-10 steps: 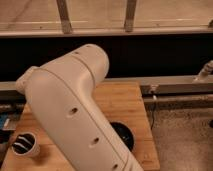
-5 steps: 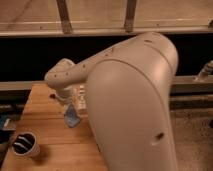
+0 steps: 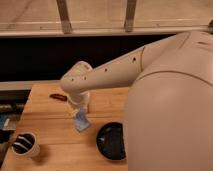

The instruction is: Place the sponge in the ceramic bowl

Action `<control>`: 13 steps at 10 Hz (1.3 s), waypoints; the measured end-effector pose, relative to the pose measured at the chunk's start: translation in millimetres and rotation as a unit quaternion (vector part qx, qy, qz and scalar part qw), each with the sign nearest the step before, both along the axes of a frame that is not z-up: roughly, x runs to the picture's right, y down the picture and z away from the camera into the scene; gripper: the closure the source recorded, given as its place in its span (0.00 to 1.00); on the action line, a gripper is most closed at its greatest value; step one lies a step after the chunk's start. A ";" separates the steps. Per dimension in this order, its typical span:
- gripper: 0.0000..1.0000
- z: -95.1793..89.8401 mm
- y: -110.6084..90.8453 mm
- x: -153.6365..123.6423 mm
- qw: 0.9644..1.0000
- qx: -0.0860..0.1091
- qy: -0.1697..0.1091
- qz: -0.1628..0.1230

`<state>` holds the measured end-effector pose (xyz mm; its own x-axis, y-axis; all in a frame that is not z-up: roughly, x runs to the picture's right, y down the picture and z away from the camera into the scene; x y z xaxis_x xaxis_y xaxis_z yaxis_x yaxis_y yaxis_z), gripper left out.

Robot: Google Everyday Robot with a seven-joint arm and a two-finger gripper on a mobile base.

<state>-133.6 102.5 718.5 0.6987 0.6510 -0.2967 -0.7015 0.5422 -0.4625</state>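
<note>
Over the wooden table (image 3: 47, 127), camera view: the pale arm (image 3: 115, 67) reaches in from 3 o'clock and bends down at its wrist, so that the gripper (image 3: 80, 111) hangs near the table's middle. It appears closed narrowly on the sponge (image 3: 82, 123), a blue-grey pad that hangs tilted just beneath it, well clear of the wood. The ceramic bowl (image 3: 111, 142), black and glossy, stands at 4 o'clock from the sponge, near but apart, with nothing seen inside it. A pale cup (image 3: 25, 145) stands at 8 o'clock, well apart, and a small red object (image 3: 58, 96) lies at 10 o'clock.

Progress, as a judgement: the sponge is in the grasp and outside the bowl. What is left is to carry it toward 4 o'clock, over the rim, and release it.

Compared with half a second ago, the sponge and gripper lie further toward 3 o'clock, nearer the bowl. The arm's bulk has drawn aside, so the bowl, then hidden, now shows. The cup has kept its place.
</note>
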 end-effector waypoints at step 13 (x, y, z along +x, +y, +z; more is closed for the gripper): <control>1.00 -23.3 39.8 150.0 0.983 0.017 0.105 0.149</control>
